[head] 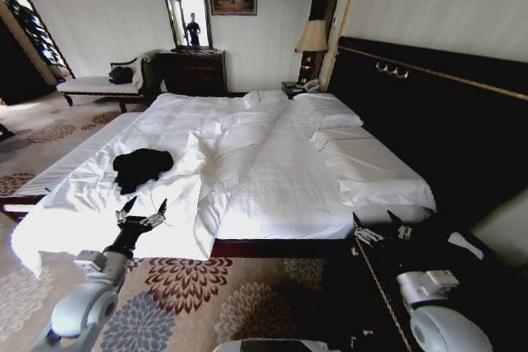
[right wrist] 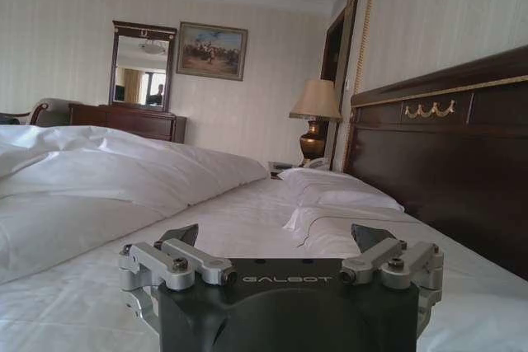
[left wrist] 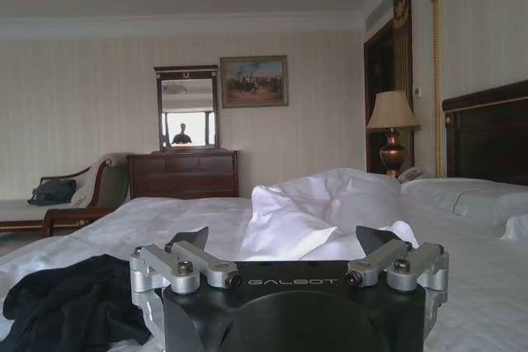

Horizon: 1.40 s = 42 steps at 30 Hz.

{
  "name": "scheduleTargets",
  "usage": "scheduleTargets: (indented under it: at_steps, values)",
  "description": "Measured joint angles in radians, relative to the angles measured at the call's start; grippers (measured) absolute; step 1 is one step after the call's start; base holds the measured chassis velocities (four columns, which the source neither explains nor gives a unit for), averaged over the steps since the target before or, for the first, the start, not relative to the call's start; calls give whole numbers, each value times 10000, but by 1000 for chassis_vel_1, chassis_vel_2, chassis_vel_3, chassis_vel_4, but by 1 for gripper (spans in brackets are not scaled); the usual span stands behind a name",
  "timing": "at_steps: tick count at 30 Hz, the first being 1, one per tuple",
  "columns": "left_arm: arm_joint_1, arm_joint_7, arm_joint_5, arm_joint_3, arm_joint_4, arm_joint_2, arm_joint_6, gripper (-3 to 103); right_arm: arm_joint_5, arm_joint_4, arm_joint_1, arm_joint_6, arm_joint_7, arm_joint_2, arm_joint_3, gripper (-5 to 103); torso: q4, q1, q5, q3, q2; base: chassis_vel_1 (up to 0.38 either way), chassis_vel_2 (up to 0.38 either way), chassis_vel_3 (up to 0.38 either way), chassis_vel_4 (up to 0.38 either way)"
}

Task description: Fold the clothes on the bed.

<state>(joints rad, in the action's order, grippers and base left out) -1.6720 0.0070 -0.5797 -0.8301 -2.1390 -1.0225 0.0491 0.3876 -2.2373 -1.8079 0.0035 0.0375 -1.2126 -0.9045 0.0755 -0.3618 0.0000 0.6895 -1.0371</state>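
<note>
The clothes (head: 142, 167) are one black T-shirt, lying crumpled on the near left part of the bed (head: 280, 171), whose white duvet is rumpled. In the left wrist view the black fabric (left wrist: 70, 307) lies to the left of the open fingers. My left gripper (head: 143, 206) hovers open over the duvet's near edge, a short way in front of the T-shirt. My right gripper (head: 384, 224) is open at the bed's near right corner, close to the dark headboard (head: 437, 113). In the wrist views the left gripper (left wrist: 285, 241) and right gripper (right wrist: 276, 235) hold nothing.
A dark dresser (head: 192, 72) with a mirror stands by the far wall, with a cushioned bench (head: 103, 84) carrying a small dark bag to its left. A lamp (head: 312, 43) and phone sit on the nightstand. Patterned carpet (head: 206, 294) lies in front of the bed.
</note>
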Motion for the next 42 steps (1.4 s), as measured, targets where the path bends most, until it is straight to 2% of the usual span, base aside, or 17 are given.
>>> scheduleTargets:
  at_steps: [29, 42]
  values:
    - [147, -1, -324, -17, -252, 117, 121, 100, 19, -6, 60, -40, -121, 69, -10, 100, 1, -2, 0, 0, 0, -199, 201, 195, -200]
    - [34, -1, -338, -50, -186, 93, 164, 100, -91, -7, 87, -63, -254, -73, 30, 100, 1, 9, 0, -5, -5, -26, 19, 31, -25]
